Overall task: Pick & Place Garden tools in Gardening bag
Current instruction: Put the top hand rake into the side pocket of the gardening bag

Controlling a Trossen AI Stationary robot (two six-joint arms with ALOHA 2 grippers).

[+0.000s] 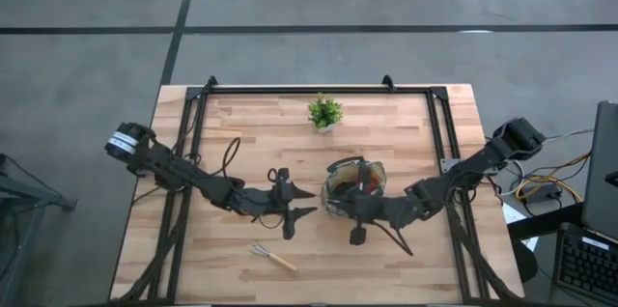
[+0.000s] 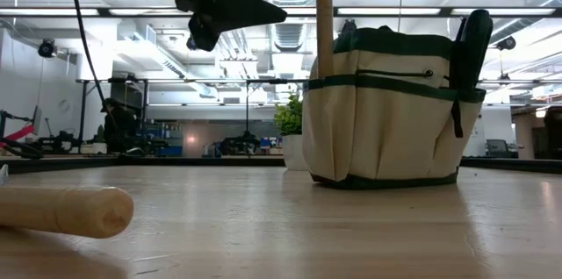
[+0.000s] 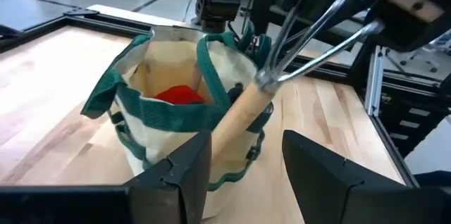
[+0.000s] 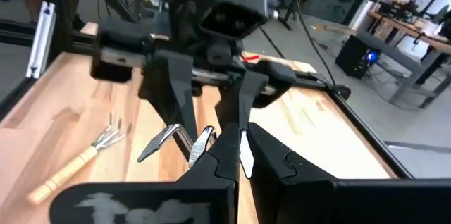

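The gardening bag (image 1: 353, 186) stands upright near the middle of the surface (image 1: 406, 124), mouth up. One wooden-handled rake (image 3: 246, 108) leans in a pocket on its outer wall, handle down, metal tines pointing up and tilted away from the bag. Something red (image 3: 180, 95) lies inside. A second rake (image 1: 272, 257) lies flat on the surface near the front edge, long axis roughly diagonal, tines toward the left arm's side. The left gripper (image 1: 301, 202) hovers just beside the bag, fingers apart and empty. The right gripper (image 1: 358, 234) sits by the bag's front, fingers together. A small potted plant (image 1: 324, 112) stands behind.
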